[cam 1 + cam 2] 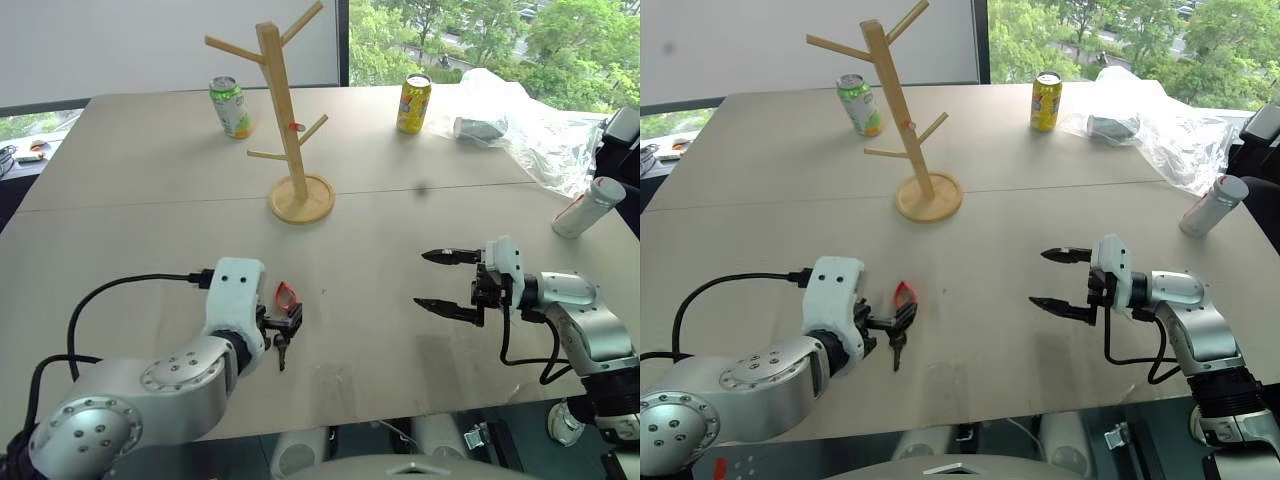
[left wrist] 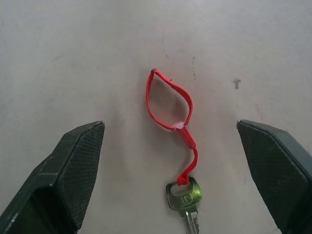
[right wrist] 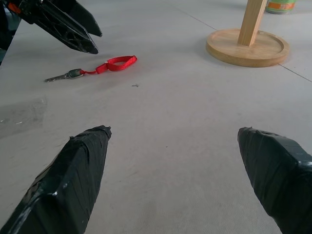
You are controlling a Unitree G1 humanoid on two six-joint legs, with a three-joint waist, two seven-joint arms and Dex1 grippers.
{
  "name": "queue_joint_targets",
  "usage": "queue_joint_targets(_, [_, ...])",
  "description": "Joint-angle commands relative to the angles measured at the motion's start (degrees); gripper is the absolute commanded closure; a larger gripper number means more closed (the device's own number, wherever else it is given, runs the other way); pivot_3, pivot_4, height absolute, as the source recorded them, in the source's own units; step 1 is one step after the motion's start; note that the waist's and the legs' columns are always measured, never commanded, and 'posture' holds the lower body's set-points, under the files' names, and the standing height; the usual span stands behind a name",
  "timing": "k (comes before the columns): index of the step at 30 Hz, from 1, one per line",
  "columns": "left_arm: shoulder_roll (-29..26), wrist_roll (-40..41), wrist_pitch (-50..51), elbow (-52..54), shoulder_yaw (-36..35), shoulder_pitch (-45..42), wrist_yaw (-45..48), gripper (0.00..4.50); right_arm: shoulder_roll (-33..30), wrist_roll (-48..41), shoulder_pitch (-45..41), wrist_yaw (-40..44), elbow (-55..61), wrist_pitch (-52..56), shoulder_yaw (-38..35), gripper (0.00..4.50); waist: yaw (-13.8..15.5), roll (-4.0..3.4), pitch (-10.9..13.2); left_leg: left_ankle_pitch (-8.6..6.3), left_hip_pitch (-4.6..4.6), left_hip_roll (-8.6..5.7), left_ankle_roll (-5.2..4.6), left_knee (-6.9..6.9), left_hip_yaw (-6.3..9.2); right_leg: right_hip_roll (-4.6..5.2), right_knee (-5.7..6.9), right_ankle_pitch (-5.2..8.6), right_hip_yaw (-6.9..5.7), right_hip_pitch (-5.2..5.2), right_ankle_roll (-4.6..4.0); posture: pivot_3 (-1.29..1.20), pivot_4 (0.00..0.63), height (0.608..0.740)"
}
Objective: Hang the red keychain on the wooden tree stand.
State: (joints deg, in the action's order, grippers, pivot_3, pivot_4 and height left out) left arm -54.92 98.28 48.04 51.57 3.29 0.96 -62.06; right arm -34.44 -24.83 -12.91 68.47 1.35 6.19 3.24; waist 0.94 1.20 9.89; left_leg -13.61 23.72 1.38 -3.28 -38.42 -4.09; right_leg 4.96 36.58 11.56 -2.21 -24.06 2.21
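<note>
The red keychain lies flat on the table, its red loop toward the stand and its key toward the near edge. My left gripper hangs open just over it, one finger on each side, not touching it. From the right wrist view the keychain rests under the left gripper. The wooden tree stand is upright further back on its round base. My right gripper is open and empty, low over the table to the right, pointing left toward the keychain.
A green can stands left of the stand and a yellow can to its right. A crumpled clear plastic bag lies at the back right. A silver can sits near the right edge. A cable trails from my left wrist.
</note>
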Motion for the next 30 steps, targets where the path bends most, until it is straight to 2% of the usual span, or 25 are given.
queue_joint_targets(1, [-1.08, -0.92, -1.17, -0.39, 1.10, 0.72, 1.09, 0.00, 0.00, -0.72, -1.03, -0.19, 2.09, -0.06, -1.06, 0.04, 0.00, 0.00, 0.00, 0.00, 0.00, 0.00, 0.00, 0.00, 0.00, 0.00, 0.00, 0.00, 0.00, 0.00, 0.00, 0.00, 0.150, 0.740])
queue_joint_targets(16, [0.35, -7.52, -0.47, -4.43, 4.49, 1.45, 6.65, 0.00, -0.18, -0.90, -1.08, -1.32, 3.04, 0.50, -1.32, 0.04, 0.00, -0.01, 0.02, -0.03, 0.01, 0.00, -0.03, 0.04, -0.01, 0.00, -0.05, 0.00, -0.01, -0.01, 0.01, 0.00, 0.150, 0.740])
queue_joint_targets(28, [1.08, -8.82, 0.76, -5.25, 4.70, 1.94, 8.88, 0.00, -0.29, -0.93, -0.91, -1.87, 3.69, 1.27, -1.46, 0.04, 0.03, -0.01, 0.02, -0.05, 0.01, 0.01, -0.05, 0.06, -0.01, 0.03, -0.06, 0.00, -0.02, -0.01, 0.01, 0.00, 0.150, 0.740])
queue_joint_targets(29, [1.13, -8.99, 0.80, -5.25, 4.66, 1.99, 9.06, 0.55, -0.30, -0.96, -0.92, -1.92, 3.74, 1.38, -1.47, 0.00, 0.03, -0.02, 0.02, -0.05, 0.01, 0.00, -0.05, 0.06, -0.01, 0.03, -0.06, 0.00, -0.02, -0.01, 0.01, 0.00, 0.150, 0.740])
queue_joint_targets(30, [1.17, -9.17, 0.82, -5.24, 4.60, 2.03, 9.25, 0.74, -0.32, -0.98, -0.94, -1.95, 3.78, 1.45, -1.48, 0.00, 0.03, -0.02, 0.02, -0.05, 0.01, 0.00, -0.05, 0.06, 0.00, 0.03, -0.06, 0.00, -0.03, -0.01, 0.01, 0.00, 0.150, 0.740])
